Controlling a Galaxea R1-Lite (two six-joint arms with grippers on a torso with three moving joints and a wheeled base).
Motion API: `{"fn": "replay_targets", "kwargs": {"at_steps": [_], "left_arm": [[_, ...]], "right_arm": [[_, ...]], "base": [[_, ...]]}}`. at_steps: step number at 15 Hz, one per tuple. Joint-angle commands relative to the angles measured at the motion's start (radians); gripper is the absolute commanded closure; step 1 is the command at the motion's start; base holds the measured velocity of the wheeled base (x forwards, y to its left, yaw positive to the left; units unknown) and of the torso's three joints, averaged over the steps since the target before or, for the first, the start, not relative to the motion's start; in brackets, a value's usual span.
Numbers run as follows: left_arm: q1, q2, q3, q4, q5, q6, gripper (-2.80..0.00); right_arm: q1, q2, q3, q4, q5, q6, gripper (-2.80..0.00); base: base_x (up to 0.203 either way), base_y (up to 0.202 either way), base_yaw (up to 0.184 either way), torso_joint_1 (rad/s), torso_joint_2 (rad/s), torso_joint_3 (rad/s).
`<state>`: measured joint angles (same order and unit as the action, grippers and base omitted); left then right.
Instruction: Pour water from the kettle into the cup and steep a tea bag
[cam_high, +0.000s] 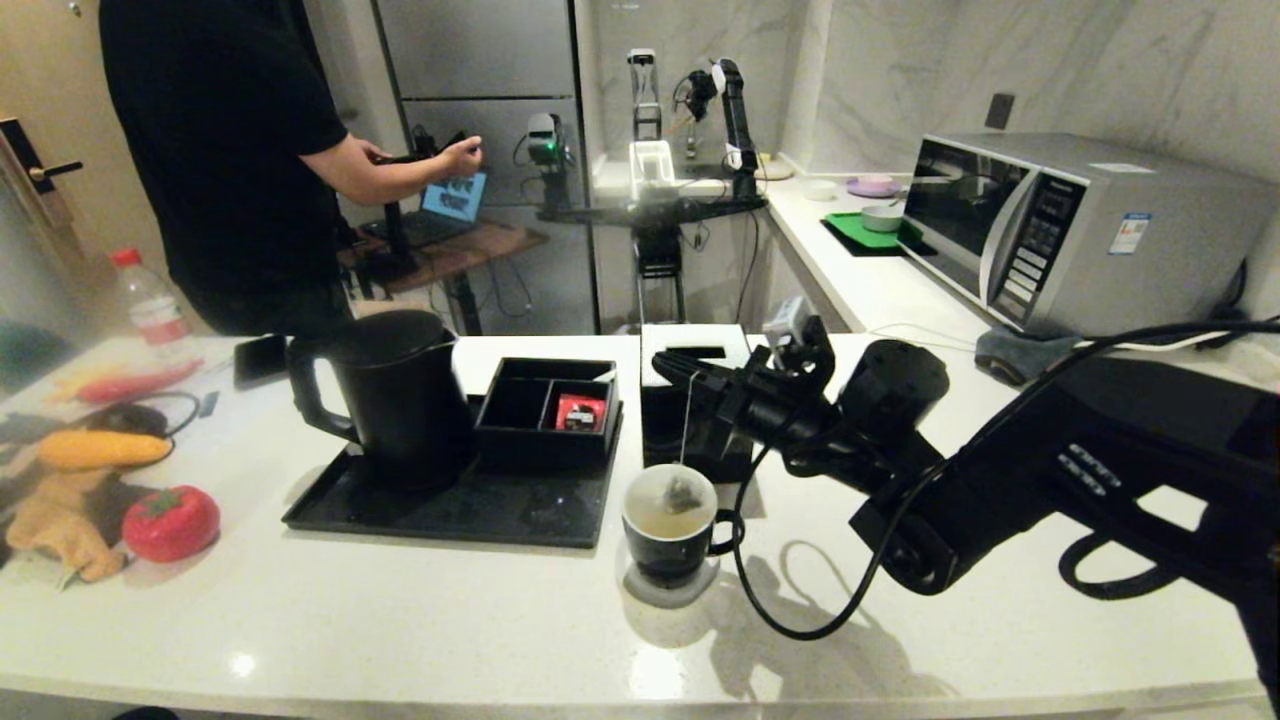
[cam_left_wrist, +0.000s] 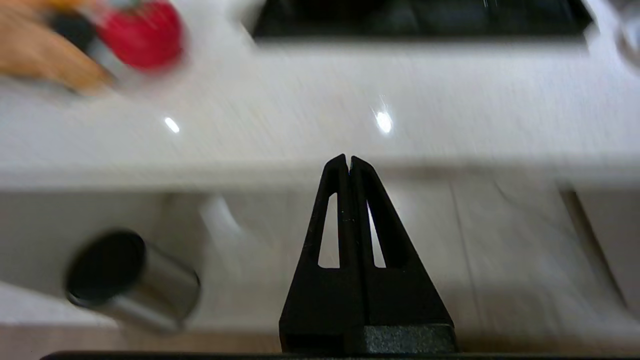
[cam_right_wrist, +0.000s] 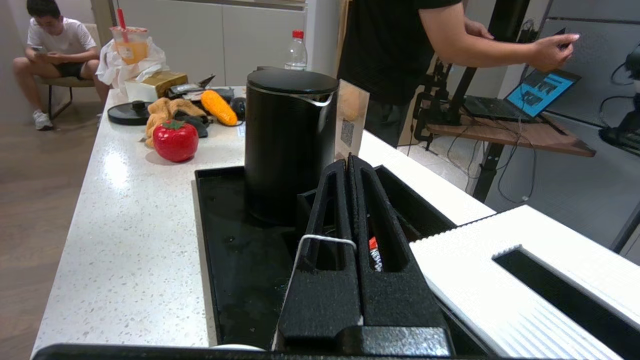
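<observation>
The black cup (cam_high: 672, 535) stands on a pale coaster near the counter's middle, holding pale liquid (cam_high: 655, 522). The greyish tea bag (cam_high: 683, 492) hangs into it, its pouch at the liquid's surface. Its thin string (cam_high: 688, 420) runs straight up to my right gripper (cam_high: 663, 366), which is shut on the string (cam_right_wrist: 325, 239) above the cup. The tall black kettle (cam_high: 395, 400) stands upright on the black tray (cam_high: 450, 510), left of the cup; it also shows beyond my right gripper (cam_right_wrist: 348, 159) as the kettle (cam_right_wrist: 290, 145). My left gripper (cam_left_wrist: 348, 159) is shut and empty, above the counter's front edge.
A black compartment box (cam_high: 548, 410) with a red packet (cam_high: 580, 412) sits on the tray. A black cube box with a white slotted top (cam_high: 695, 345) stands behind the cup. Toy tomato (cam_high: 170, 522) and corn (cam_high: 100, 448) lie left, a microwave (cam_high: 1080, 230) right. A person stands behind.
</observation>
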<state>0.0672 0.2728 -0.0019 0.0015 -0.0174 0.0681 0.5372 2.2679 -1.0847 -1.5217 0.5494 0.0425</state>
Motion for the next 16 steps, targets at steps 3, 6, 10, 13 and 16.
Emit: {"fn": "replay_targets", "kwargs": {"at_steps": [3,6,10,13,16], "left_arm": [[0.0,-0.001,0.002,0.006,-0.01,-0.003,0.0],[0.0,-0.001,0.002,0.006,-0.009,0.001,0.0],[0.0,-0.001,0.002,0.006,-0.004,-0.013,0.0],[-0.016,-0.008,0.002,0.007,-0.005,-0.043,0.0],[-0.089,-0.104,0.002,0.008,-0.006,-0.059,0.0]], "right_arm": [[-0.002,0.005,0.0,-0.032,0.006,0.002,0.0],[-0.002,0.007,0.0,-0.032,0.004,0.002,0.0],[-0.002,0.007,0.0,-0.034,0.004,0.0,0.0],[-0.002,0.004,0.003,-0.034,0.004,0.001,0.0],[0.0,0.007,0.002,-0.033,0.007,0.002,0.0]], "base": [[0.0,0.0,0.0,0.0,0.0,0.0],[0.0,0.0,0.0,0.0,0.0,0.0],[0.0,0.0,0.0,0.0,0.0,0.0],[0.0,0.0,0.0,0.0,0.0,0.0],[0.0,0.0,0.0,0.0,0.0,0.0]]}}
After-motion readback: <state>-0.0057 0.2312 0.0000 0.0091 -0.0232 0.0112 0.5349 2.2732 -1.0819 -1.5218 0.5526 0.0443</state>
